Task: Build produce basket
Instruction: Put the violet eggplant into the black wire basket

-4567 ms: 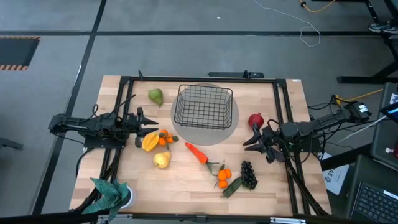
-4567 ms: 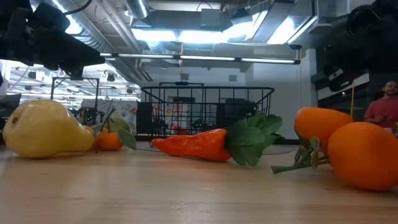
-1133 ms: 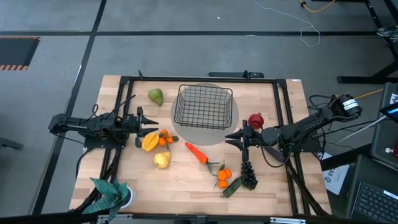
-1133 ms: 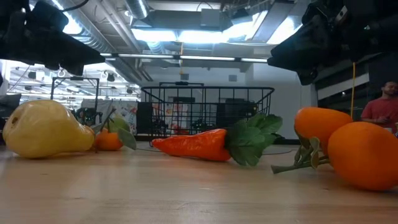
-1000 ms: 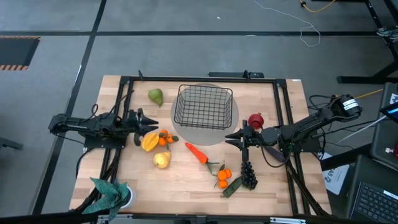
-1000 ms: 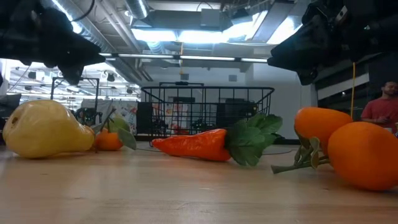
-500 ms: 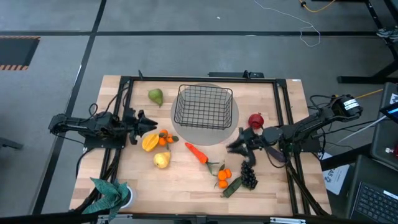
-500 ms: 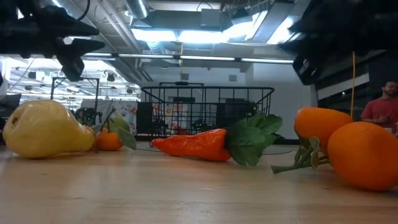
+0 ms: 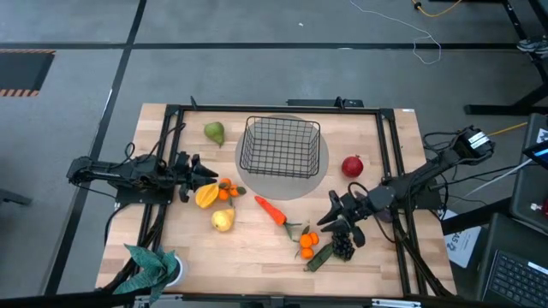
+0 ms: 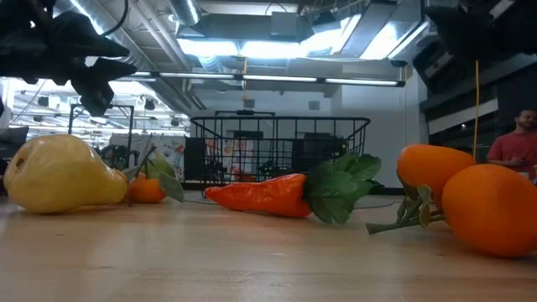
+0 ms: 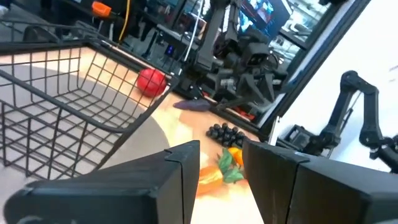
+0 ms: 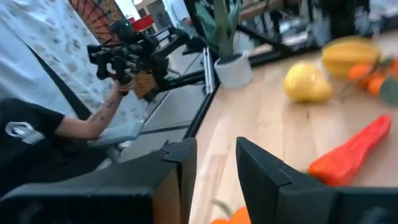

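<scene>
The black wire basket (image 9: 281, 147) stands on a grey round mat at the table's far middle. Around it lie a green pear (image 9: 214, 133), a red fruit (image 9: 352, 165), a yellow pear (image 9: 223, 220), a carrot (image 9: 271, 210), small oranges (image 9: 306, 244), dark grapes (image 9: 343, 245) and a dark green vegetable (image 9: 318, 257). My left gripper (image 9: 204, 174) hovers open at the left, beside a yellow fruit with oranges (image 9: 214, 193). My right gripper (image 9: 327, 224) hangs open above the table near the grapes and oranges, and nothing is between its fingers (image 12: 180, 162).
A teal leafy plant in a white pot (image 9: 154, 267) stands at the near left corner. A black frame (image 9: 387, 154) runs around the table. A person (image 10: 514, 147) shows in the room beyond, and another person's arm (image 12: 74, 127) shows past the table edge.
My right gripper has swung from beside the red fruit toward the table's near edge, and now hangs over the grapes and oranges. My left gripper has rolled a little in place. No fruit has moved.
</scene>
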Robot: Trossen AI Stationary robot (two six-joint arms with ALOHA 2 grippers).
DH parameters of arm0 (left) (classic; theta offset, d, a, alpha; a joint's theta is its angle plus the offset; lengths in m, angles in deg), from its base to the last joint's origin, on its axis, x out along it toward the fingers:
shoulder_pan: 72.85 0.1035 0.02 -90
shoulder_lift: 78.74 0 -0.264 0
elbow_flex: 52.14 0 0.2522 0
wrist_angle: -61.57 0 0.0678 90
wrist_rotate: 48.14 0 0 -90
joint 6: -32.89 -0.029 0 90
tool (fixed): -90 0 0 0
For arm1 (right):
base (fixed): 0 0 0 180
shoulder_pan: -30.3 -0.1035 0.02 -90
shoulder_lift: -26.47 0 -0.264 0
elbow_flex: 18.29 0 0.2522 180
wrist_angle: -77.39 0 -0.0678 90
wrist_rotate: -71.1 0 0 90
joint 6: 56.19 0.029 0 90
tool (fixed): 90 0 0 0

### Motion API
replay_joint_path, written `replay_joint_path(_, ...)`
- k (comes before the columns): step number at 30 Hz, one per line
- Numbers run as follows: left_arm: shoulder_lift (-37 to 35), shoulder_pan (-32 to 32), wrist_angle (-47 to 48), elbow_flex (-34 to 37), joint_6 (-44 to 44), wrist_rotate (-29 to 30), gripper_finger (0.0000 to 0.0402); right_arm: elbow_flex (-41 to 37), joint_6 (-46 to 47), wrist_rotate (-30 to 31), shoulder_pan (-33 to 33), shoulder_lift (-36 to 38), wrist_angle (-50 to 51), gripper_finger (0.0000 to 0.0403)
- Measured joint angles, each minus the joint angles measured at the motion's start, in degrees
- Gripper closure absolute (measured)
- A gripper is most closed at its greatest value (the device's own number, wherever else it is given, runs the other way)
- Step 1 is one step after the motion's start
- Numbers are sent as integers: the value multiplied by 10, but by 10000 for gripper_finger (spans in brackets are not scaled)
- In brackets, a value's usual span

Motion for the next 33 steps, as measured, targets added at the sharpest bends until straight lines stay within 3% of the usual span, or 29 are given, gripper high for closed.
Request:
replay_joint_path(6,0,0,46,0,-39,-4,292,18,-64,25,0,0,1,299)
replay_joint_path(16,1,0,47,0,-40,-8,292,49,-24,251,0,-23,23,299)
replay_joint_path(21,1,0,48,0,-40,-8,292,96,-19,252,1,-67,79,299)
replay_joint_path(26,1,0,48,0,-40,-8,292,180,-4,233,1,-94,257,299)
replay_joint_path(33,1,0,49,0,-41,-8,292,321,149,168,0,-96,670,299)
